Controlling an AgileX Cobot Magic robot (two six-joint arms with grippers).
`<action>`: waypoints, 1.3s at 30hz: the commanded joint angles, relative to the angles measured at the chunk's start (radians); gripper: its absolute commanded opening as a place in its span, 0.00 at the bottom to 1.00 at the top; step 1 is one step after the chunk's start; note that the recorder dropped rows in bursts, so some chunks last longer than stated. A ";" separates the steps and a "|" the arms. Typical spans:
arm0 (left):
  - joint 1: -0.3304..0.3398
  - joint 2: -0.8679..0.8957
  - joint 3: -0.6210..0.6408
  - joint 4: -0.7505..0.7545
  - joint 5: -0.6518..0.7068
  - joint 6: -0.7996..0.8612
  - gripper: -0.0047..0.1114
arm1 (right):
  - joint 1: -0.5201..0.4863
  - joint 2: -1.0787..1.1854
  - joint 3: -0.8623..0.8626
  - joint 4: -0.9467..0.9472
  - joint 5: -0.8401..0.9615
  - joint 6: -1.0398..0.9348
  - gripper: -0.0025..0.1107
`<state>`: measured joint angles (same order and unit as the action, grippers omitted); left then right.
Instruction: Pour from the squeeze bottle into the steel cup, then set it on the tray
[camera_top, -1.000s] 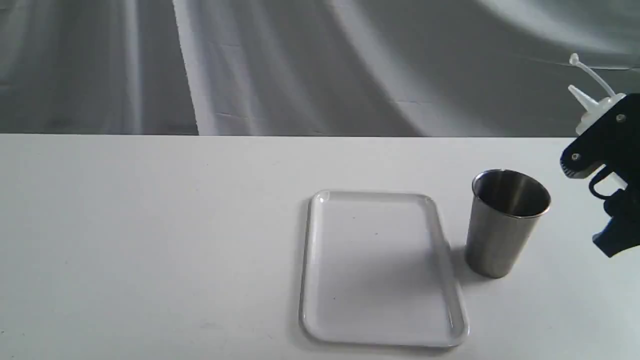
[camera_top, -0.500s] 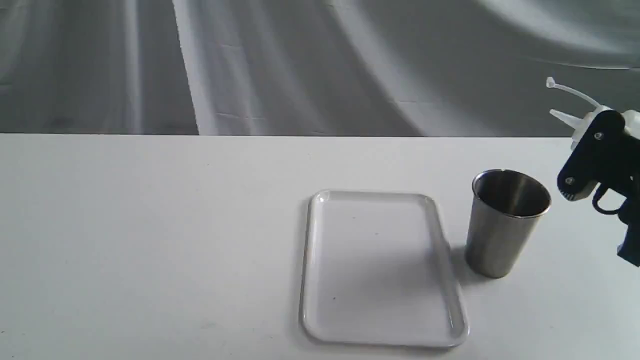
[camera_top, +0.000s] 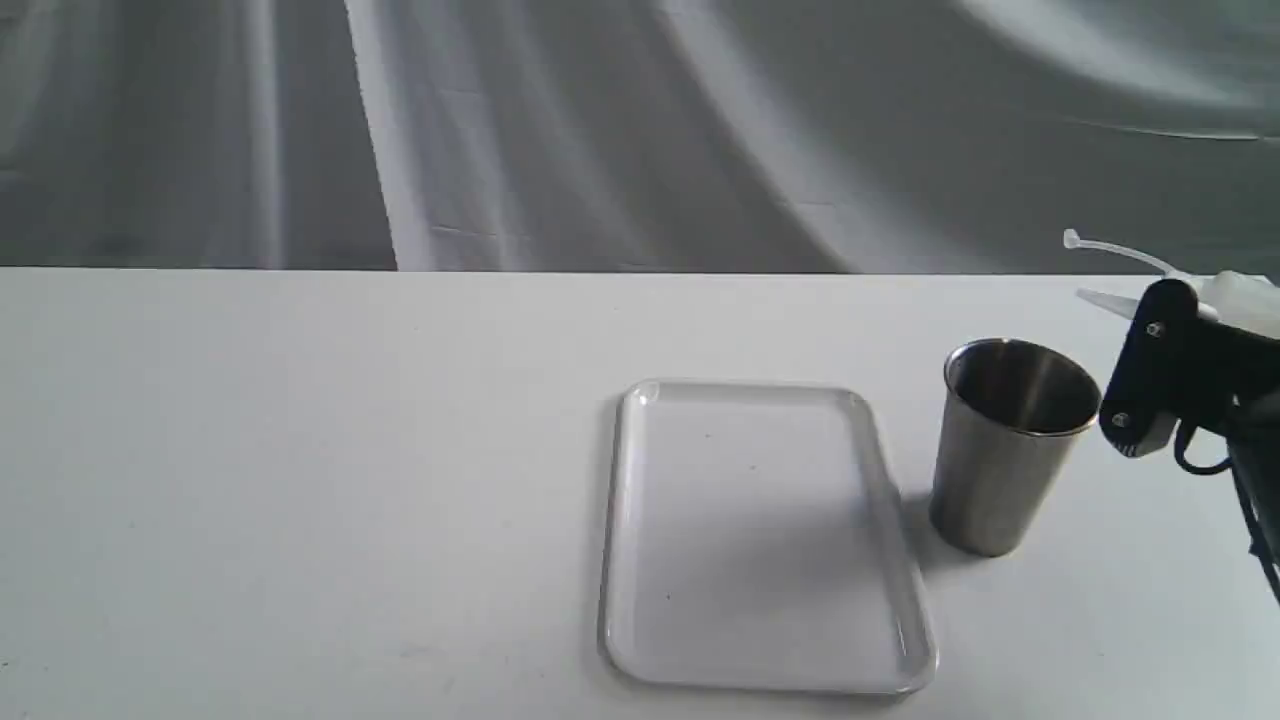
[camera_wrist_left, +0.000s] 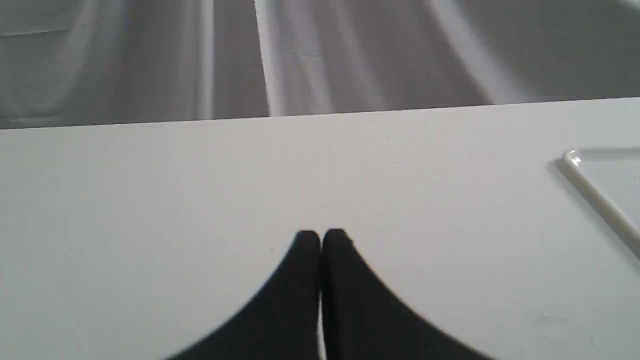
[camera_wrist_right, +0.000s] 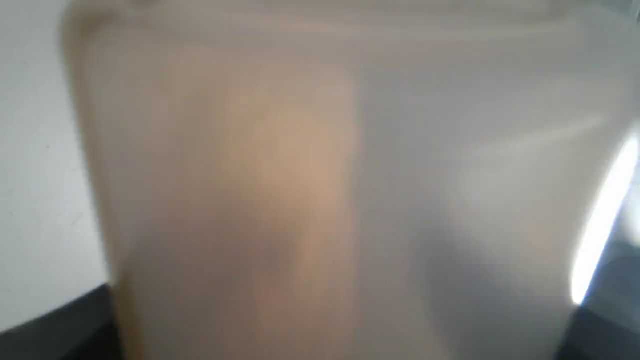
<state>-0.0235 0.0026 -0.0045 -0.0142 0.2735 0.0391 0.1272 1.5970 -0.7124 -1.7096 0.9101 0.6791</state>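
The right gripper (camera_top: 1150, 368) grasps the squeeze bottle (camera_top: 1245, 293) around its body at the right edge of the exterior view, holding it clear of the table (camera_top: 300, 480). A second ago the bottle stands higher, with its nozzle aimed up and to the left. Half a second ago it is partly tipped. Now it lies nearly level and lower, with the nozzle (camera_top: 1100, 298) pointing left, its tip in line with and above the right side of the steel cup's rim. The thin cap strap (camera_top: 1110, 245) trails out above the nozzle, also lower than before.

In the right wrist view the bottle's translucent wall (camera_wrist_right: 320, 190) fills the picture, blurred, with an amber tint showing through. The dark fingers (camera_wrist_right: 50, 325) show only at the corners.

The steel cup (camera_top: 1005, 450) stands upright in the same place as before, just right of the tray (camera_top: 612, 520) and not touching it. The white tray lies flat near the middle of the table and has not moved.

The left gripper (camera_wrist_left: 320, 240) appears only in its own wrist view, where it hangs over bare table with its fingertips pressed together on nothing. A corner of the tray (camera_wrist_left: 600, 200) shows off to one side of that view.
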 joint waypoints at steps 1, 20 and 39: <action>0.002 -0.003 0.004 -0.001 -0.008 -0.005 0.04 | 0.004 -0.001 0.001 -0.035 0.039 -0.049 0.02; 0.002 -0.003 0.004 -0.001 -0.008 -0.005 0.04 | 0.022 0.001 -0.092 -0.035 0.076 -0.324 0.02; 0.002 -0.003 0.004 -0.001 -0.008 -0.002 0.04 | 0.022 0.016 -0.092 -0.035 0.106 -0.449 0.02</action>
<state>-0.0235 0.0026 -0.0045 -0.0142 0.2735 0.0391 0.1481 1.6177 -0.7977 -1.7176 0.9985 0.2385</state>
